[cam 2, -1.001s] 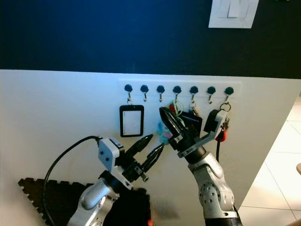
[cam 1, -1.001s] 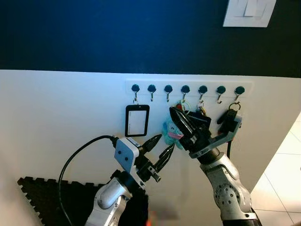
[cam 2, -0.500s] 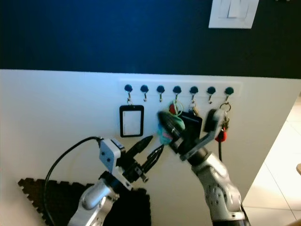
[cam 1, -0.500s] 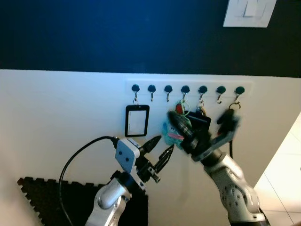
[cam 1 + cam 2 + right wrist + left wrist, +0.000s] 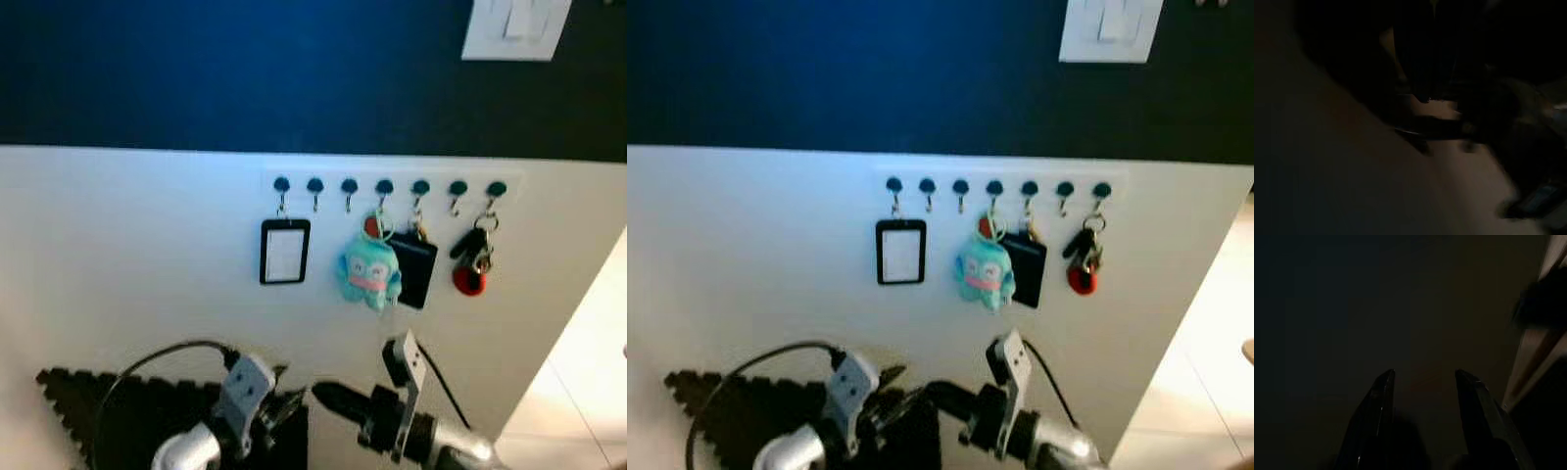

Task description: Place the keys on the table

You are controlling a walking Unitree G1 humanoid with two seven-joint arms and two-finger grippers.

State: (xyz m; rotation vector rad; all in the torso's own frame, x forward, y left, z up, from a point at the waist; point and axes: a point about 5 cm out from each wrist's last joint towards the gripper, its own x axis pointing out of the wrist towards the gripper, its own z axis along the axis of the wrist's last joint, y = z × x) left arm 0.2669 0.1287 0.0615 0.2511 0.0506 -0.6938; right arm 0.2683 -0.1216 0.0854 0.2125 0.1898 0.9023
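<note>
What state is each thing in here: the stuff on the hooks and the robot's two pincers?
Badge holder: hanging from the first hook.
Teal plush toy: hanging on its ring from the fourth hook.
Black wallet: hanging from the fifth hook.
Keys with red tag: hanging from the last hook, untouched.
Left pincer: open, low, holding nothing.
Right pincer: low, below the hooks, too blurred to judge.

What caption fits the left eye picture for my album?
Plush, badge, wallet and keys hang on wall hooks; both arms low.
</note>
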